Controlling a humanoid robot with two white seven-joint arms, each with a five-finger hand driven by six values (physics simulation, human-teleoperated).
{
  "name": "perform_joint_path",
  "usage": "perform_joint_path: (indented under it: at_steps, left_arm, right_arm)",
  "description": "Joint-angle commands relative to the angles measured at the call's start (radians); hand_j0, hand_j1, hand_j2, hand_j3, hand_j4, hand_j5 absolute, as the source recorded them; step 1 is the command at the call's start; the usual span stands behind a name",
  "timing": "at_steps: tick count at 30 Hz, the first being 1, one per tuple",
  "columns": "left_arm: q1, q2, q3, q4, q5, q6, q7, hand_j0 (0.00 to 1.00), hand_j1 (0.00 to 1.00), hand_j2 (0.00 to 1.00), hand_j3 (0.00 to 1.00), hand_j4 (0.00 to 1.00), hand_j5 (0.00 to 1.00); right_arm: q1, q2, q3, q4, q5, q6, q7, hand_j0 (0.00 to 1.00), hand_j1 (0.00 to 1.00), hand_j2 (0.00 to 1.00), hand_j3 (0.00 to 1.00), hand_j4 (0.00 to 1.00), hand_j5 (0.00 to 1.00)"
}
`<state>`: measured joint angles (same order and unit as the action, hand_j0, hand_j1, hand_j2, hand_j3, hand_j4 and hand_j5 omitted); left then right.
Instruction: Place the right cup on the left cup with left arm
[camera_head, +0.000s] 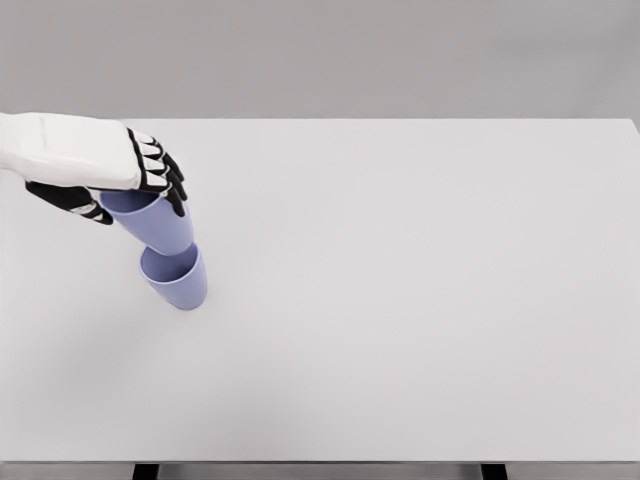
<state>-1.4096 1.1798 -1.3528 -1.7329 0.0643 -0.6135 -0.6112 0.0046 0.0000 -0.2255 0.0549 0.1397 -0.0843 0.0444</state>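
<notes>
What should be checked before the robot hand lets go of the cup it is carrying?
1. Left robot hand grips the upper cup near its rim: ok.
2. Upper cup's base sits at the mouth of the lower cup: ok.
3. Upper cup upright: not ok, it is tilted.
4. Upper cup fully seated inside: cannot tell.
5. Lower cup standing on the table: ok.
</notes>
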Motion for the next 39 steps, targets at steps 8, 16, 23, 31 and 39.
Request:
perform_joint_path:
  at_steps: [8,16,23,31,39]
  left_arm:
    - [0.0,0.015,-0.022,0.0,0.005,0.003,0.0,0.74,0.74,0.74,0.74,0.74,0.74]
    - [0.008,0.014,-0.029,0.0,0.003,0.003,0.0,0.74,0.74,0.74,0.74,0.74,0.74]
    - [0.009,0.012,-0.031,0.0,0.005,0.003,0.0,0.74,0.74,0.74,0.74,0.74,0.74]
    - [0.017,0.003,-0.039,0.0,0.003,0.003,0.0,0.74,0.74,0.74,0.74,0.74,0.74]
    - [0.017,0.003,-0.039,0.001,-0.006,0.003,0.0,0.77,0.77,0.77,0.77,0.77,0.77]
  right_arm:
    - [0.0,0.0,0.0,-0.001,0.0,0.0,0.0,1.0,1.0,1.0,1.0,1.0,1.0]
    - [0.0,0.0,0.0,0.0,0.0,0.0,0.0,1.0,1.0,1.0,1.0,1.0,1.0]
    - [0.0,0.0,0.0,0.0,0.0,0.0,0.0,1.0,1.0,1.0,1.0,1.0,1.0]
    - [0.0,0.0,0.0,0.0,0.0,0.0,0.0,1.0,1.0,1.0,1.0,1.0,1.0]
    - [0.0,0.0,0.0,0.0,0.0,0.0,0.0,1.0,1.0,1.0,1.0,1.0,1.0]
